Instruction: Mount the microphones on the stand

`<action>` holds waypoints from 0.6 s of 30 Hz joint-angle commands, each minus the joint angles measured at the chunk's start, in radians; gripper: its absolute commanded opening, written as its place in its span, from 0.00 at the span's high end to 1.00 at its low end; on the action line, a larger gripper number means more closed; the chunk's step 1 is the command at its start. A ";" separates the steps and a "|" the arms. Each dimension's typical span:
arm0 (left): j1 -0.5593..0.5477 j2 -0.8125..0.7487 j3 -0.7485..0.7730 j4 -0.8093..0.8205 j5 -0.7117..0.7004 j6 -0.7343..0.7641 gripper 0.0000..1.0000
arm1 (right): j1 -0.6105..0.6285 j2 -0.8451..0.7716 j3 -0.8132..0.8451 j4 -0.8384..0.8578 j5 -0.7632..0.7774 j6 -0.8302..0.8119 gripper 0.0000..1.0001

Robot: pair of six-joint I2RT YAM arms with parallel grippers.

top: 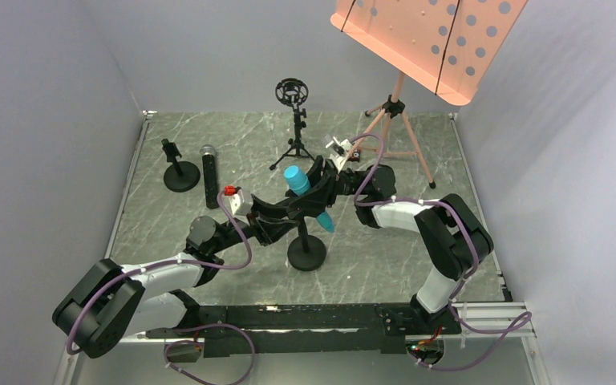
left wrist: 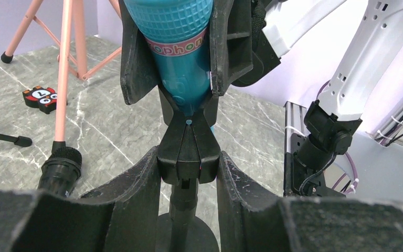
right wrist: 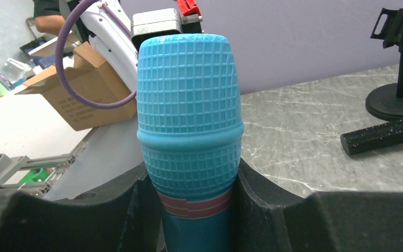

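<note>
Right gripper (right wrist: 191,207) pinches the cyan microphone (right wrist: 189,105) below its head; left gripper (left wrist: 189,176) is opening around the stand clip (left wrist: 188,149). Recommend pressing the shaft squarely into the clip mouth, stand braced.

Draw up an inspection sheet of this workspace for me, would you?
Surface: grey marbled table.
Job's things: blue microphone tilted at the clip of the middle stand; black microphone lying beside a small stand; tripod stand at the back, empty.
Clutter: pink music stand; red-black tag.
Grippers: right gripper shut on the blue microphone; left gripper opening around the middle stand.
Cables: purple cables looped along both arms.
Surroundings: grey walls; cardboard box beyond the table.
</note>
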 commanded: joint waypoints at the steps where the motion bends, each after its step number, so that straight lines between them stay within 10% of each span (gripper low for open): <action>1: 0.003 0.003 0.001 0.119 -0.056 -0.057 0.55 | 0.007 -0.034 -0.032 0.100 -0.022 -0.015 0.75; 9: 0.002 -0.034 0.005 0.035 -0.051 -0.048 0.18 | -0.023 -0.079 -0.062 0.067 -0.041 -0.032 0.69; 18: 0.003 -0.106 0.052 -0.178 0.021 0.040 0.04 | -0.025 -0.092 -0.073 0.034 -0.060 -0.035 0.61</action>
